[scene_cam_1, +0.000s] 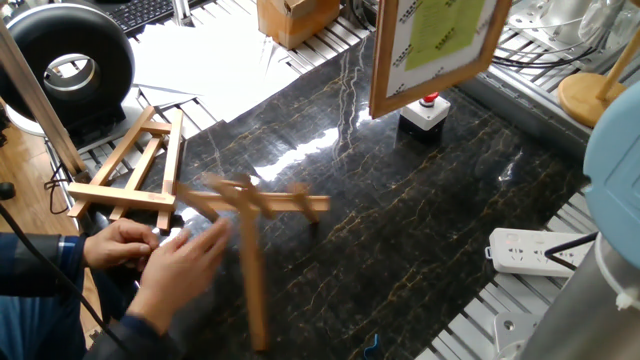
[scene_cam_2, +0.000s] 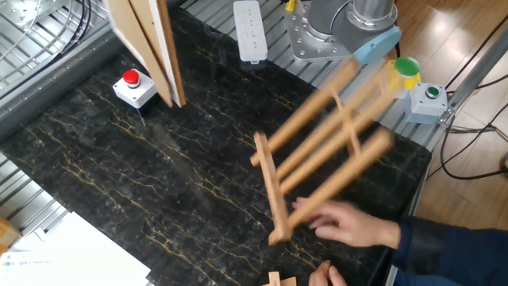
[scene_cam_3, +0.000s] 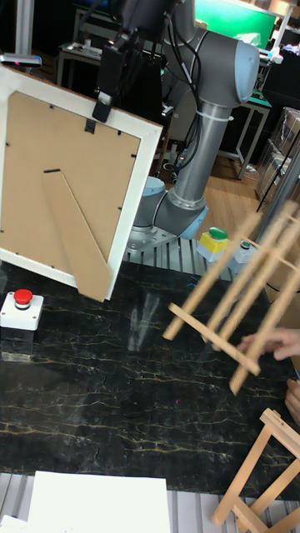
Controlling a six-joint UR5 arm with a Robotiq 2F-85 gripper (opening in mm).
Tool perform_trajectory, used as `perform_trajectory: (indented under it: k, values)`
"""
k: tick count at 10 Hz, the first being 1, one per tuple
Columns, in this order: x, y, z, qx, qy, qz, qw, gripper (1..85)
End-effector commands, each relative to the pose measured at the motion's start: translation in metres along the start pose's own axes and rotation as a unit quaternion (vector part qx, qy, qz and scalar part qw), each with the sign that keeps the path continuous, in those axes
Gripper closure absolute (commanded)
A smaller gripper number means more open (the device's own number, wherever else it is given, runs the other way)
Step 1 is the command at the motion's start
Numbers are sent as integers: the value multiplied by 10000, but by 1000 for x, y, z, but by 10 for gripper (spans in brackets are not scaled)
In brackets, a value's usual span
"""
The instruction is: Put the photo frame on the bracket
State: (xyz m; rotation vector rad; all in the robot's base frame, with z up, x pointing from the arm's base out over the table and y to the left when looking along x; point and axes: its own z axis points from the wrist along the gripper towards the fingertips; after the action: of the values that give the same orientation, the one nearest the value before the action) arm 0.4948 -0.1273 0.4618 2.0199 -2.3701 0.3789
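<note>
The black marble table [scene_cam_2: 119, 175] carries some of the things. Above its far edge the photo frame [scene_cam_3: 71, 196] hangs tilted in the air, its cardboard back showing, with the gripper [scene_cam_3: 106, 93] clamped on its top edge. Well apart from it, the bracket [scene_cam_2: 321, 155] is motion-blurred, with a person's hand [scene_cam_2: 349, 226] at its ledge bar. The smaller easel [scene_cam_1: 135, 165] lies flat near the person. A red emergency button [scene_cam_2: 132, 86] sits below the frame.

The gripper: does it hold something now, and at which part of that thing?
The gripper holds the photo frame by its top edge, clear above the table. A person's hand also grasps the bracket, near its ledge bar.
</note>
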Motion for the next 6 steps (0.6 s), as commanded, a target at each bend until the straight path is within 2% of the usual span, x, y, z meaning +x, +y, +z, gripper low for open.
perform_trajectory:
  k: [1, 4, 6]
  values:
    - [1, -6, -4, 129, -100, -879, 9960, 847]
    - [4, -16, 0, 266, -132, -1554, 9874, 847]
    - [-2, -19, -1, 359, -263, -2154, 9755, 847]
